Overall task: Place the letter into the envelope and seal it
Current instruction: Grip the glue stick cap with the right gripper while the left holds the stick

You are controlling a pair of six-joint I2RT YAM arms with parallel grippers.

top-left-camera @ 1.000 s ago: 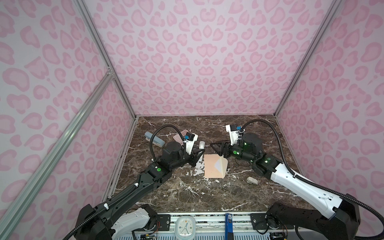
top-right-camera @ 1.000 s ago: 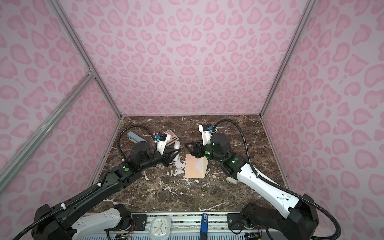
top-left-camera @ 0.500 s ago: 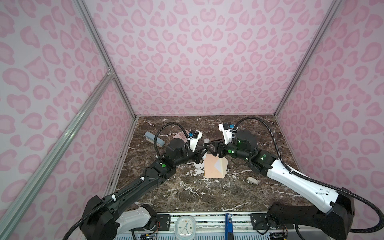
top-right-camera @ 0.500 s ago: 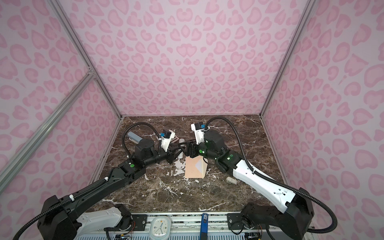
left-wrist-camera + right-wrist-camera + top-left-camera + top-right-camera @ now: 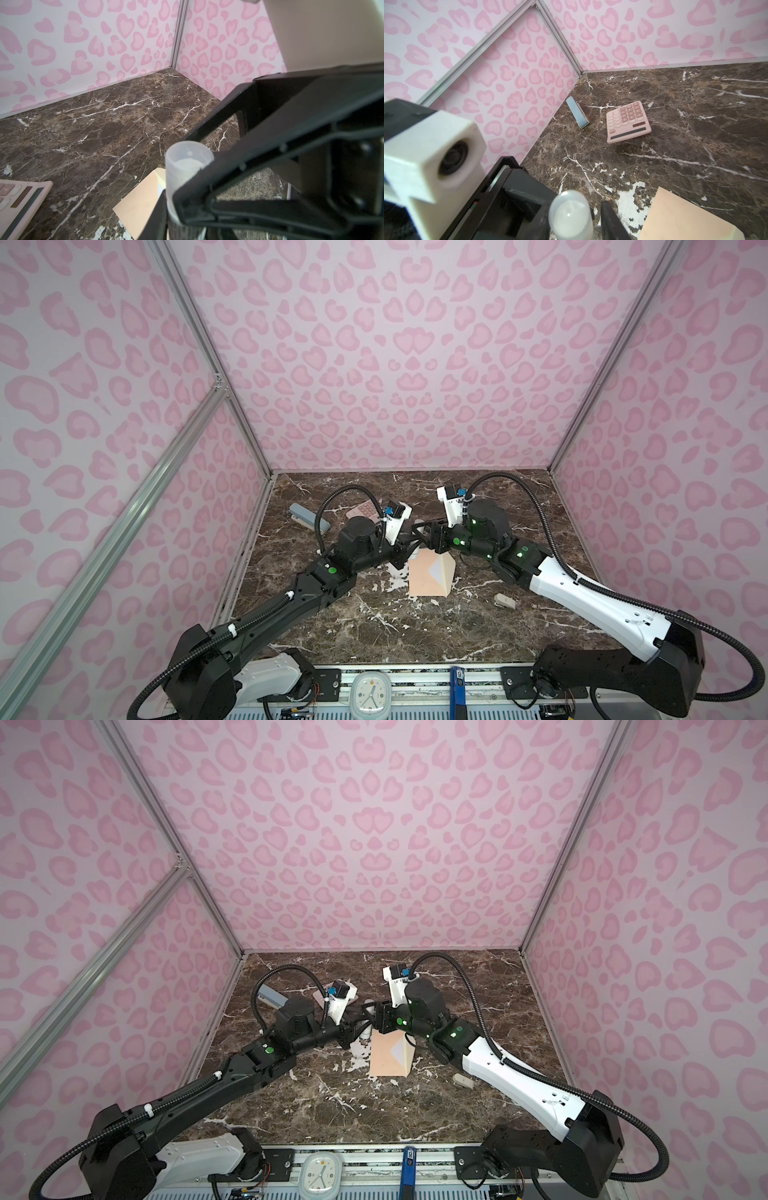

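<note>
The peach envelope (image 5: 424,580) (image 5: 384,1058) lies flat mid-table, its flap partly lifted. The white letter (image 5: 439,571) (image 5: 397,1050) shows inside the opening. Above the envelope's far edge, my left gripper (image 5: 409,548) (image 5: 178,224) is shut on the body of a translucent white glue stick (image 5: 187,164) (image 5: 365,1036), held upright. My right gripper (image 5: 419,529) (image 5: 577,218) comes in from the opposite side and straddles the stick's cap (image 5: 569,209). One finger touches the cap, and a gap shows between the cap and the other finger.
A pink calculator (image 5: 627,122) (image 5: 363,510) and a blue-grey stapler (image 5: 577,115) (image 5: 309,517) lie at the back left near the wall. A small beige stapler-like piece (image 5: 505,601) lies to the right of the envelope, beside my right arm.
My right gripper has moved left to the glue stick and its jaws have narrowed around the cap. The left gripper has brought the stick a little toward the middle, still gripping it.
</note>
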